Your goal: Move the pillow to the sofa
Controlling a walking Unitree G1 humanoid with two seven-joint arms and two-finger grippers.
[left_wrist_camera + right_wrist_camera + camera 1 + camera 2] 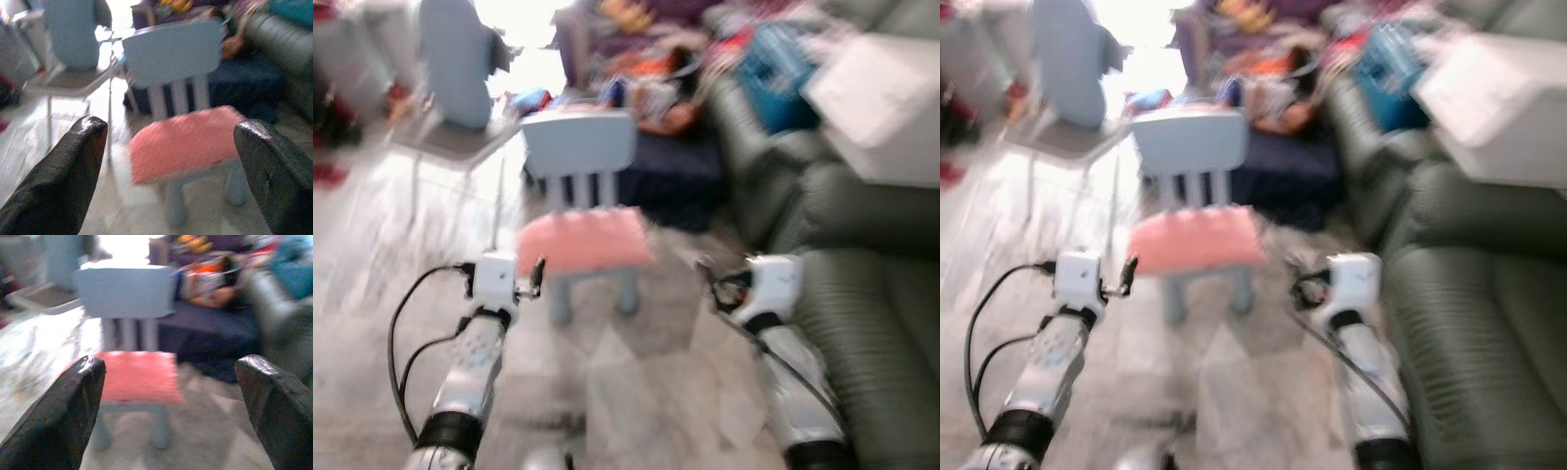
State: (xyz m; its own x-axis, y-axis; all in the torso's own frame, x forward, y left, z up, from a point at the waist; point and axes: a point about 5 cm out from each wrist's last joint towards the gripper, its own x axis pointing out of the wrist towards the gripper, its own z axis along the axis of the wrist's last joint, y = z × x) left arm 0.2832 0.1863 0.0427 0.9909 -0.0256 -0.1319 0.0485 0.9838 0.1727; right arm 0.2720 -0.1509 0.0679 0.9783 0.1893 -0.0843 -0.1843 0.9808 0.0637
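Now both my left gripper (536,277) and right gripper (705,274) are spread wide and empty, short of the pink pillow (584,241) lying on the small blue chair (579,147). Approach step, I judge; next, close in and straddle it, sofa (862,255) on my right.

Bare floor (636,392) lies open ahead of you up to the small chair (579,147); sofa (862,294) walls your right.
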